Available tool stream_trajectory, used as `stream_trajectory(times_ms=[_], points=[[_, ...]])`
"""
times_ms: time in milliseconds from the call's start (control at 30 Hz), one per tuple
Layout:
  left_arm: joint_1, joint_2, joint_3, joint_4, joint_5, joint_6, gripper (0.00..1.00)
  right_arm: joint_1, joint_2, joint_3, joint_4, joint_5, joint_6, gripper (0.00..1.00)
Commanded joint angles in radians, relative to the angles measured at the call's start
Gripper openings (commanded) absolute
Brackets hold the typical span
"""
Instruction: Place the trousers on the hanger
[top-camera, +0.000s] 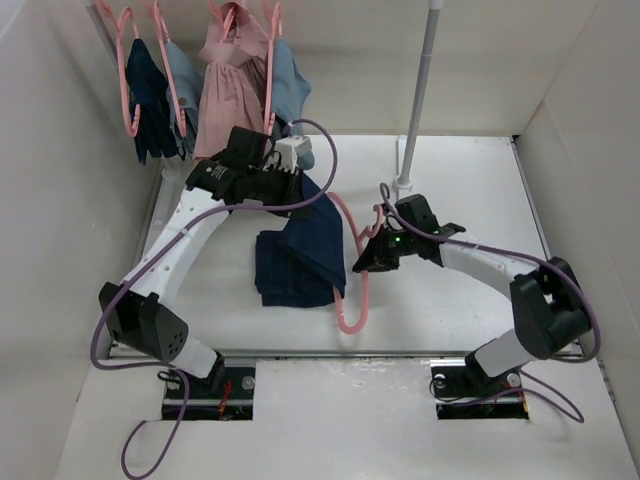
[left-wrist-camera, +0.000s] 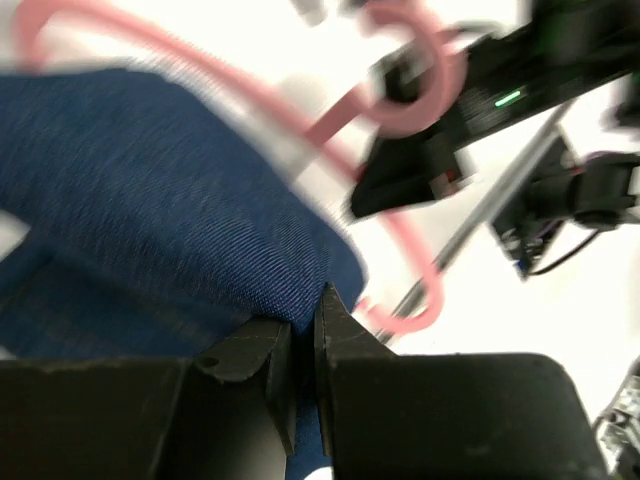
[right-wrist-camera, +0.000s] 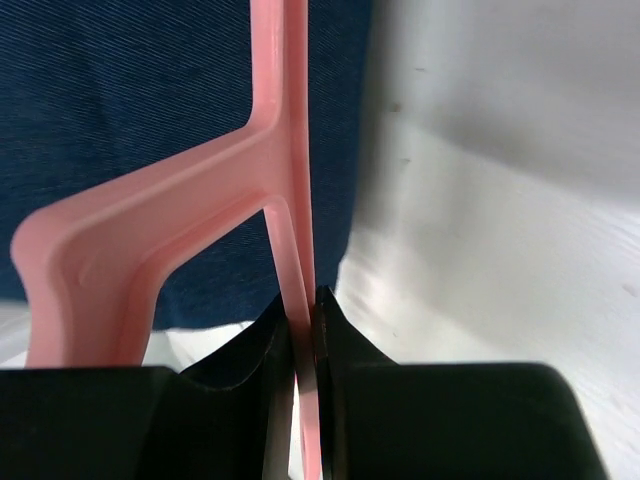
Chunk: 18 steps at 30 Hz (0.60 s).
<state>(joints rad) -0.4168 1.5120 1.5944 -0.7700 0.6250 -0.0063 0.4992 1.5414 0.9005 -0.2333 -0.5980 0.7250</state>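
The trousers (top-camera: 298, 255) are dark navy denim, partly lifted off the white table and partly folded on it. My left gripper (top-camera: 297, 172) is shut on their upper edge, and the cloth (left-wrist-camera: 150, 200) is pinched between its jaws (left-wrist-camera: 303, 325). The pink hanger (top-camera: 351, 295) stands along the trousers' right edge, its hook (top-camera: 380, 212) toward the back. My right gripper (top-camera: 362, 258) is shut on a thin bar of the hanger (right-wrist-camera: 285, 150), close to the hook. Navy denim (right-wrist-camera: 130, 90) fills the space behind that bar. The left wrist view shows the hanger's hook (left-wrist-camera: 415, 105) blurred.
At the back left a rail holds pink hangers with a dark navy garment (top-camera: 150, 90), light blue garments (top-camera: 184, 80) and a pink dress (top-camera: 230, 85). A white pole (top-camera: 420, 90) rises at the back centre. White walls (top-camera: 60, 200) enclose the table on three sides.
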Motion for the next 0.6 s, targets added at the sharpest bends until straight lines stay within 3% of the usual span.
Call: stream_trajectory(times_ms=[0,267,367,400,567], points=[[0.044,-0.091,-0.079,-0.008,-0.056,0.089,0.00,-0.039,-0.111,0.006,-0.118,0.116,-0.028,0.00],[0.030,-0.052,-0.277,-0.038,-0.295,0.177,0.02,-0.041,-0.164,0.245,-0.429,0.230,-0.159,0.00],[-0.011,0.013,-0.287,-0.038,-0.335,0.186,0.29,-0.041,-0.182,0.383,-0.533,0.230,-0.185,0.00],[-0.020,0.028,-0.287,-0.038,-0.344,0.186,0.46,-0.041,-0.182,0.420,-0.556,0.230,-0.197,0.00],[-0.050,0.004,-0.258,-0.034,-0.305,0.232,0.60,-0.051,-0.201,0.635,-0.673,0.230,-0.210,0.00]])
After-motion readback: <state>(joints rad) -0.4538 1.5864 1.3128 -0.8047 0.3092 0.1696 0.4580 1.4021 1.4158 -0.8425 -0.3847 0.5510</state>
